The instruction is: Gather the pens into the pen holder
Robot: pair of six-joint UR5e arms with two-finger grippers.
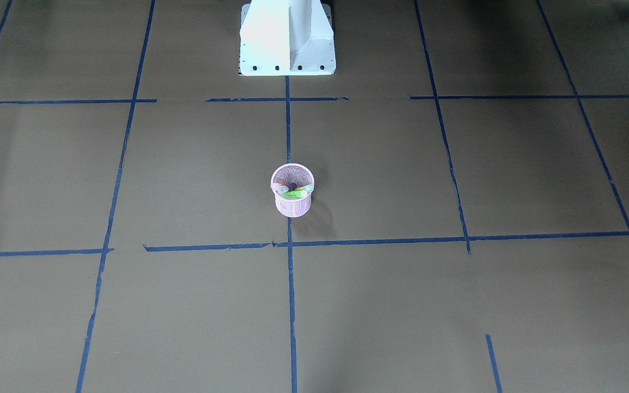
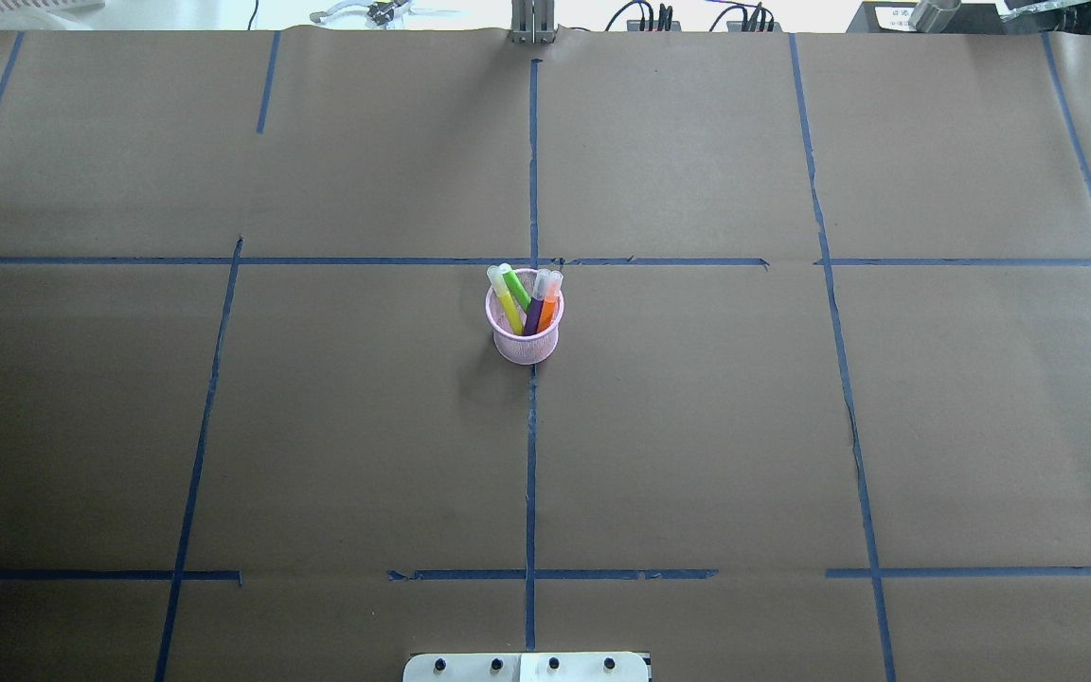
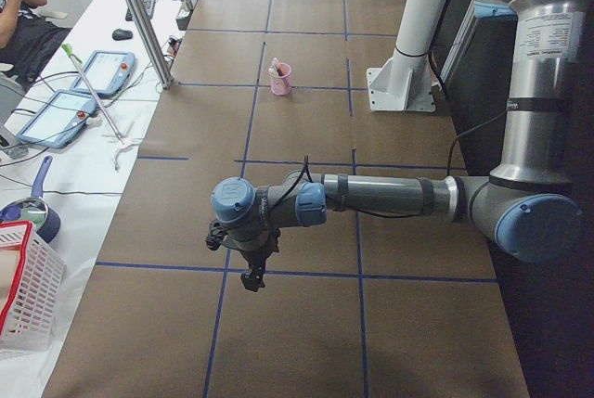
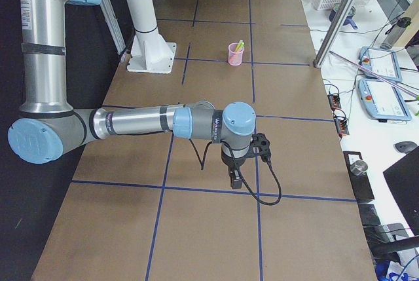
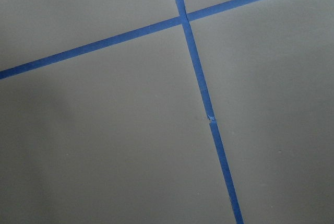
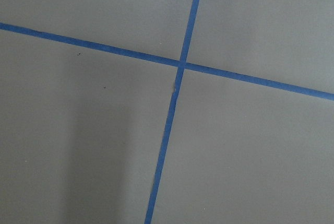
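The pink mesh pen holder (image 2: 527,347) stands upright at the table's middle on a blue tape line; it also shows in the front view (image 1: 292,206). Inside it stand a yellow pen (image 2: 508,303), a green pen (image 2: 518,291), a purple pen (image 2: 534,314) and an orange pen (image 2: 547,309), caps above the rim. My left gripper (image 3: 252,277) shows only in the left side view, far from the holder (image 3: 280,81). My right gripper (image 4: 234,181) shows only in the right side view, far from the holder (image 4: 235,55). I cannot tell whether either is open or shut.
Brown paper with a blue tape grid (image 2: 531,474) covers the table. The white robot base (image 1: 287,38) stands at the robot's edge. Both wrist views show only paper and tape crossings (image 5: 183,18). Tablets (image 3: 104,71) and a white basket (image 3: 23,287) lie off the table's operator side.
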